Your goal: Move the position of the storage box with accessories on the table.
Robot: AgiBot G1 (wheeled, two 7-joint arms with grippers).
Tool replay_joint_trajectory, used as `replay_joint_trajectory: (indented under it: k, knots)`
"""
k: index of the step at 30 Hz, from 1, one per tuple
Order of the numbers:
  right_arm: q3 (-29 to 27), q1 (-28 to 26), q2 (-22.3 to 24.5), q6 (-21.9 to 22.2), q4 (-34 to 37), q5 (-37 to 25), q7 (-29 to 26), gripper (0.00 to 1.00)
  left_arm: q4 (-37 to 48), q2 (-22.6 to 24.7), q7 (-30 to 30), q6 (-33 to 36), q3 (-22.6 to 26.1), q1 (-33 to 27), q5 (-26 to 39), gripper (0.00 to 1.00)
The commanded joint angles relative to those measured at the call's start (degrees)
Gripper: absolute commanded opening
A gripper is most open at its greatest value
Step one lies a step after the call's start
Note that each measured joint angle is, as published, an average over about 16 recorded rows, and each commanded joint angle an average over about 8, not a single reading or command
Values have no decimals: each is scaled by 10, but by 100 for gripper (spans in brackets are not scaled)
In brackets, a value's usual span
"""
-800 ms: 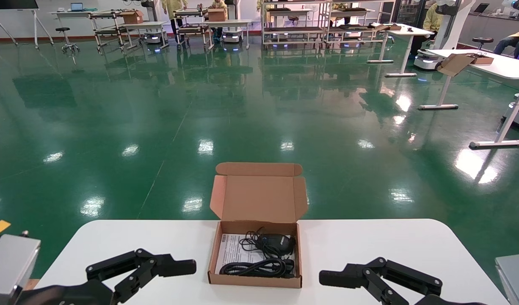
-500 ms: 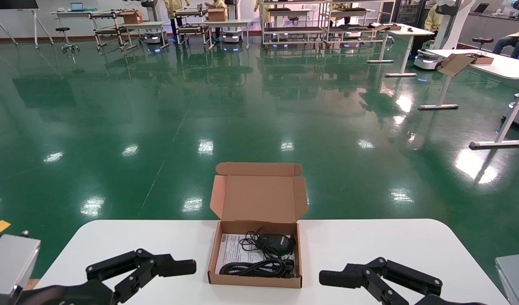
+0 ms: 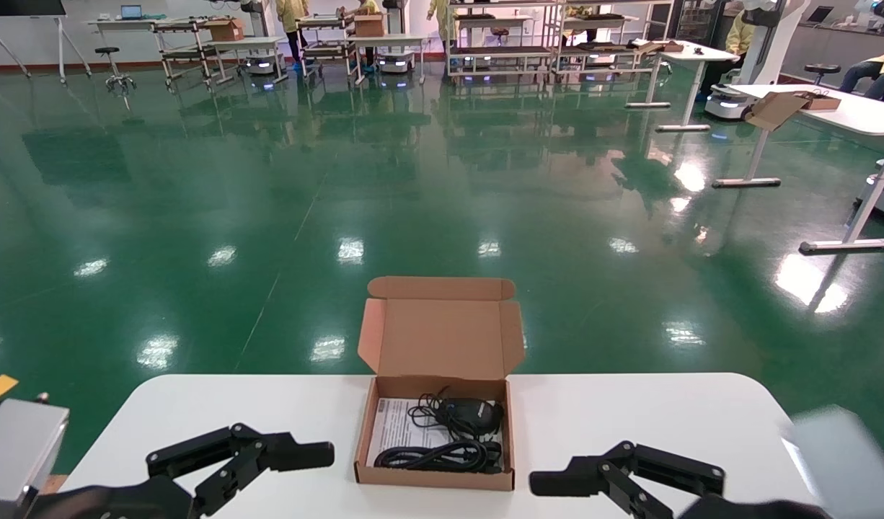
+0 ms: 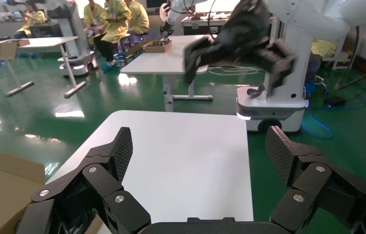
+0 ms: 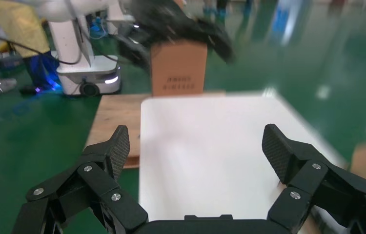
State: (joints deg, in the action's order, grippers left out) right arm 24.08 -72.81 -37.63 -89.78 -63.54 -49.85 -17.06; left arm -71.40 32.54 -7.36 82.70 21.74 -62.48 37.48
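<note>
Shallow brown cardboard storage box (image 3: pixel 434 440), long axis left-to-right, sits between left gripper (image 3: pixel 308 455) and right gripper (image 3: pixel 557 481); both fingers spread wide, empty; right slightly nearer.

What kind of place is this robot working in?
Most likely a robotics lab or data-collection hall: a wide glossy green floor, rows of metal racks at the back, people in yellow coats, and other white wheeled robots standing at white desks.

The leaflet (image 3: pixel 397 431) lies partly hidden under the cable (image 3: pixel 442 454).
</note>
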Motion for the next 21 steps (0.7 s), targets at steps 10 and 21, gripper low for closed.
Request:
replay_joint_trajectory:
  k: [10, 21]
  knots:
    - [114, -116, -50, -9, 190, -88, -116, 100, 0, 0, 0, 0, 0, 0, 0, 100]
    - [142, -154, -40, -6, 221, -96, -109, 100, 0, 0, 0, 0, 0, 0, 0, 100]
